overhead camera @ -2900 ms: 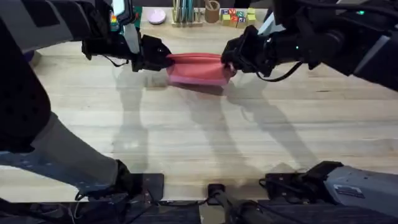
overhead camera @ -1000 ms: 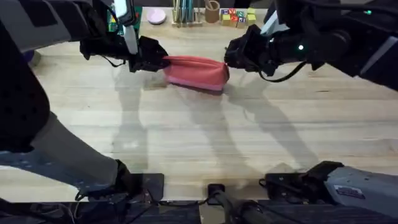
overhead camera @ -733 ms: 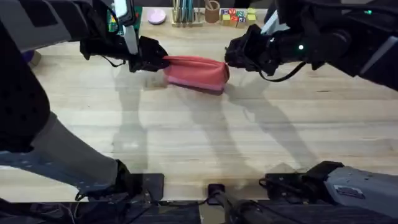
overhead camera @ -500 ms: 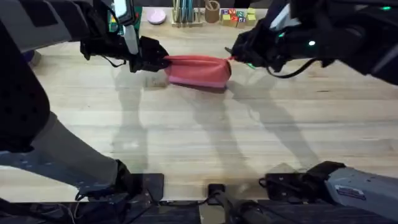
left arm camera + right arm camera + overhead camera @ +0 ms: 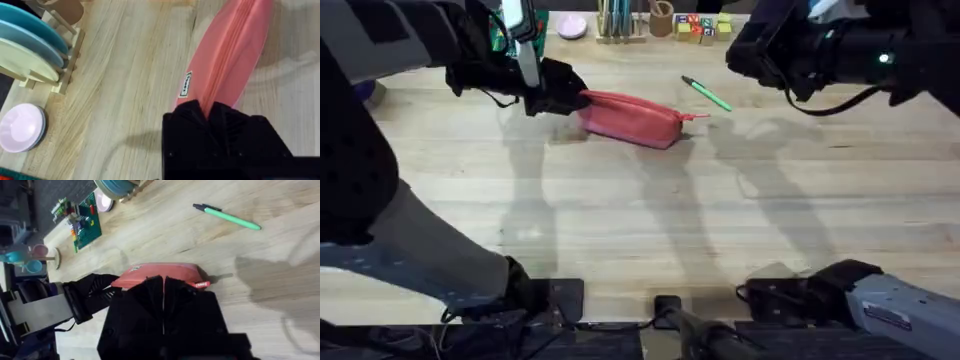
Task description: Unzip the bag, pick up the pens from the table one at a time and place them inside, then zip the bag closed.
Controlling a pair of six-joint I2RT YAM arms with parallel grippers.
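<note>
The left gripper (image 5: 563,92) is clenched on the near end of the bag (image 5: 632,118), its fingers (image 5: 200,120) pinching the coral fabric. The bag lies on the table (image 5: 650,220), toward twelve o'clock from the arms' bases. The right gripper (image 5: 745,52) hangs apart with fingers pressed together, empty. One green pen (image 5: 706,93) lies at the bag's two o'clock.

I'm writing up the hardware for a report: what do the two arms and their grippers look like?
Both arms are black and light grey with chunky, blocky housings and loose black cables. The left gripper and the right gripper have black fingers. A green light glows on the right arm.
</note>
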